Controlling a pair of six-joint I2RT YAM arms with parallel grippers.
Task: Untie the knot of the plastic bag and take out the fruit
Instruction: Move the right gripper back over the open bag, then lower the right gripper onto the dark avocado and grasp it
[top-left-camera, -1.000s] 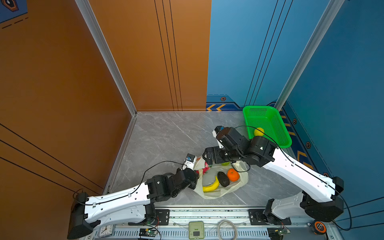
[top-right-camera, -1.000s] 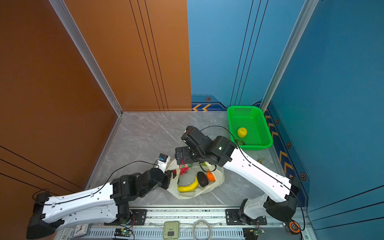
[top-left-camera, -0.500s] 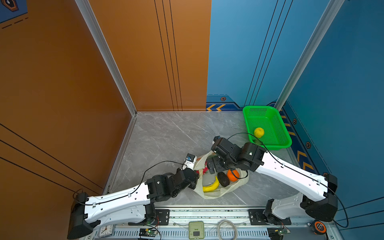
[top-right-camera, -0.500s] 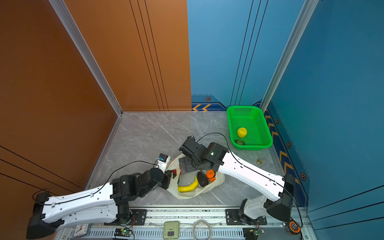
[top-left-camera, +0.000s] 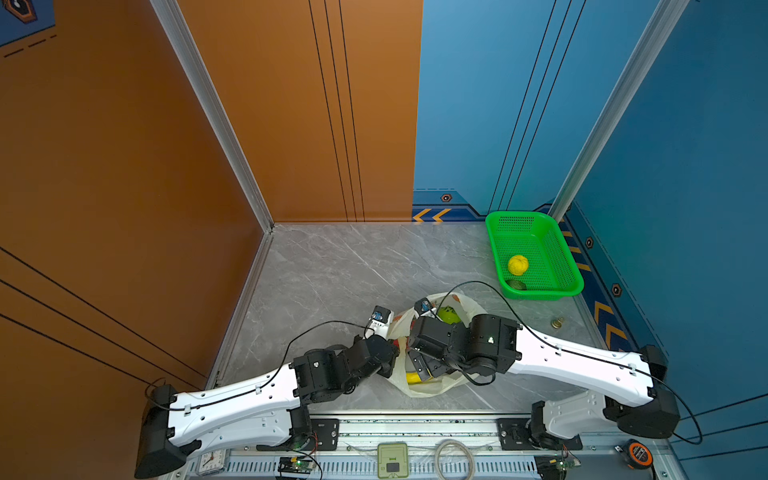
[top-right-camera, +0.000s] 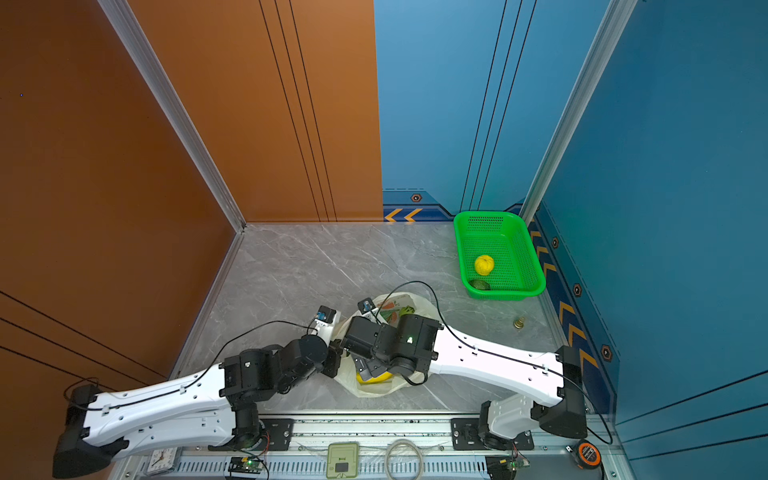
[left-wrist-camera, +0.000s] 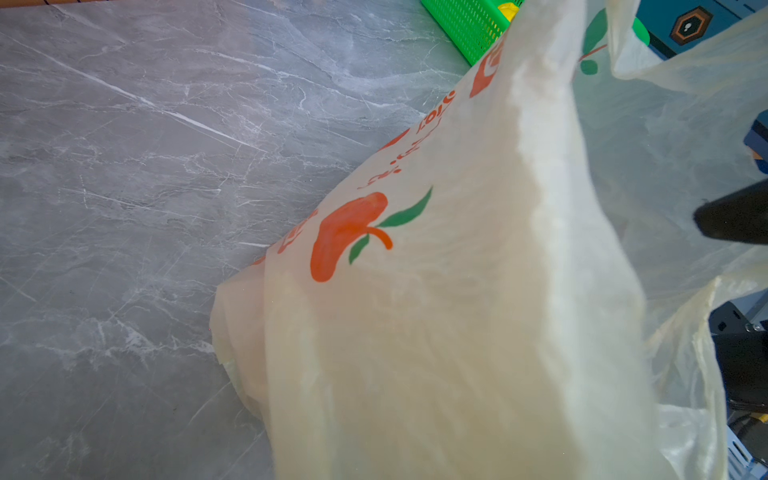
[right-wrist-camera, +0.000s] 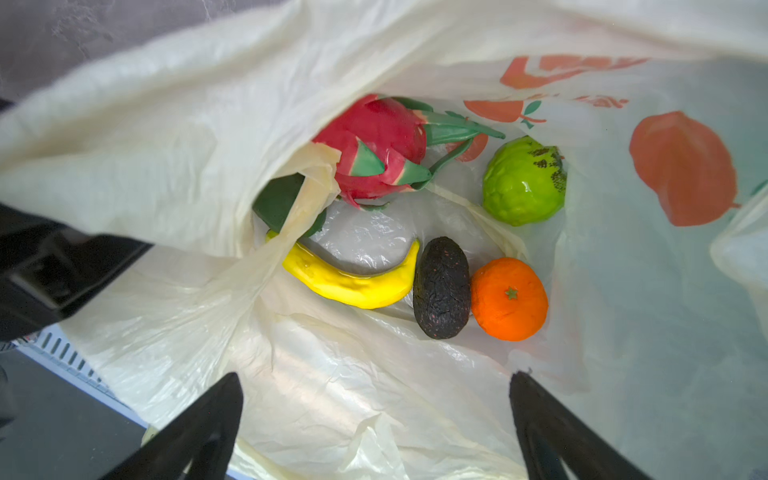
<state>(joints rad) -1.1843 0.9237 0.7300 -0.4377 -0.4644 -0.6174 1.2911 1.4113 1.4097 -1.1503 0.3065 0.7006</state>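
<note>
The plastic bag (top-left-camera: 428, 388) lies at the front middle of the floor with its mouth open; the knot is out of view. My left gripper (top-left-camera: 395, 358) is shut on the bag's left rim and holds the film (left-wrist-camera: 457, 332) up; that film hides its jaws in the left wrist view. My right gripper (right-wrist-camera: 376, 377) hangs open inside the mouth, nothing between its fingers. Below it lie the fruit: a dragon fruit (right-wrist-camera: 374, 141), a bumpy green fruit (right-wrist-camera: 523, 183), a banana (right-wrist-camera: 353, 282), a dark avocado (right-wrist-camera: 442, 286), an orange (right-wrist-camera: 509, 299) and a half-covered green avocado (right-wrist-camera: 278, 201).
A green basket (top-left-camera: 492, 237) stands at the back right by the blue wall, holding a yellow citrus (top-left-camera: 518, 264) and a dark avocado (top-left-camera: 516, 285). A small brass object (top-left-camera: 557, 322) sits on the floor near it. The arms' mounting rail (top-left-camera: 415, 424) runs along the front edge.
My right gripper has come down from behind the bag and forward into its open mouth. The left arm has stayed put, still holding the rim.
</note>
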